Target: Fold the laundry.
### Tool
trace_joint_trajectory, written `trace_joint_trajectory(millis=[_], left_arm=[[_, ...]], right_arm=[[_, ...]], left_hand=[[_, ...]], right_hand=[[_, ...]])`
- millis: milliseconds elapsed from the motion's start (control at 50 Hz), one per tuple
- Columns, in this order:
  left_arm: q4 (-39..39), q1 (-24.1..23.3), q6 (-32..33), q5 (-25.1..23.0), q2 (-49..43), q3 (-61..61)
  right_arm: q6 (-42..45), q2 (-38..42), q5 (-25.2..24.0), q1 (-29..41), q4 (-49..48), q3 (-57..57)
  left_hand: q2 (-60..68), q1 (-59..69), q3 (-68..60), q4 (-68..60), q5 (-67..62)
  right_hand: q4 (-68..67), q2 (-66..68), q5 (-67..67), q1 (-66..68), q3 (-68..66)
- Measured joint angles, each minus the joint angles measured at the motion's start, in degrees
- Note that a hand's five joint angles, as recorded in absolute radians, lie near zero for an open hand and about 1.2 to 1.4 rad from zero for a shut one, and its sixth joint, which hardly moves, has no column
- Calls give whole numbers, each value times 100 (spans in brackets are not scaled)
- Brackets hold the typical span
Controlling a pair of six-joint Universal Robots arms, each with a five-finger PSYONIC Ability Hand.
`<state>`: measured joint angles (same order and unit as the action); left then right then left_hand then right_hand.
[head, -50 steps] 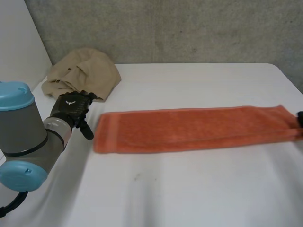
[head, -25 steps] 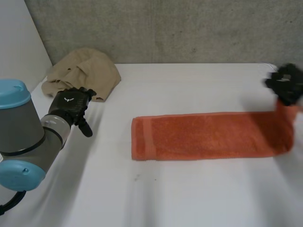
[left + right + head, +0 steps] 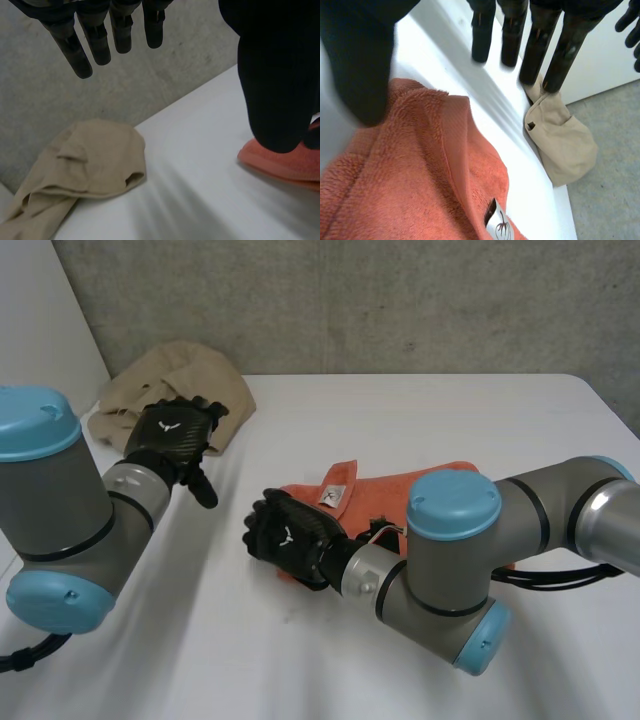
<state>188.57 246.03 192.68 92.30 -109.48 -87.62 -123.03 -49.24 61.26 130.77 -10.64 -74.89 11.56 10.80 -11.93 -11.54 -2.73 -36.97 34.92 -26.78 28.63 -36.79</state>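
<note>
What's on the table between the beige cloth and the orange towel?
Nothing: the left wrist view shows bare white table between the beige cloth and orange towel.

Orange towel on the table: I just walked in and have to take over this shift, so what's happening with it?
The robot is folding laundry. The orange towel lies doubled over on the white table, its label facing up. The right hand is at the towel's loose ends, fingers straight, gripping nothing. The left hand hangs open off to the side, near a crumpled beige cloth at the table's far corner.
</note>
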Motion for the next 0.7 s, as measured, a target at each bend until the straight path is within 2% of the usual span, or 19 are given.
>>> trace_joint_trajectory(millis=[20,40,80,140,260,320,420,500,640,700], left_arm=[[1,-41,3,-2,-18,52],[3,-99,5,-2,-49,130],[3,-149,4,-2,-80,192],[11,-432,-7,-4,-283,526],[33,-971,-9,-8,-834,1129],[29,-1223,-2,-16,-1201,1459],[-1,-1614,13,-29,-1913,2090],[-158,-1876,50,-34,-2720,2845],[-539,-1880,348,131,-3422,3531],[-665,-1801,541,494,-3597,3718]], right_arm=[[-97,-48,19,-36,1,-23],[-295,-148,40,-132,11,-55],[-470,-230,63,-231,15,-76],[-1683,-744,181,-890,53,-246],[-3513,-1365,363,-1830,154,-646],[-3898,-1486,406,-2206,273,-921],[-3878,-1555,397,-2803,455,-1463],[-3235,-1539,375,-3202,512,-2014],[-2679,-1499,377,-3276,464,-2294],[-2609,-1490,381,-3270,413,-2327]], left_hand=[[0,0,0,0,0],[0,0,0,0,0],[0,0,0,0,0],[0,0,0,0,0],[0,0,0,0,0],[0,0,0,0,0],[0,0,0,0,0],[0,0,0,0,0],[0,1,0,0,0],[0,11,0,-1,0]], right_hand=[[1673,-1530,1661,-1235,1670],[2282,-2098,2217,-1648,2294],[2304,-2145,2235,-1662,2316],[2397,-2271,2304,-1732,2472],[2397,-2271,2304,-1732,2472],[2397,-2271,2303,-1732,2472],[2397,-2271,2303,-1732,2472],[1567,-1383,1565,-1036,1531],[864,-716,944,-442,857],[608,-393,709,-215,592]])
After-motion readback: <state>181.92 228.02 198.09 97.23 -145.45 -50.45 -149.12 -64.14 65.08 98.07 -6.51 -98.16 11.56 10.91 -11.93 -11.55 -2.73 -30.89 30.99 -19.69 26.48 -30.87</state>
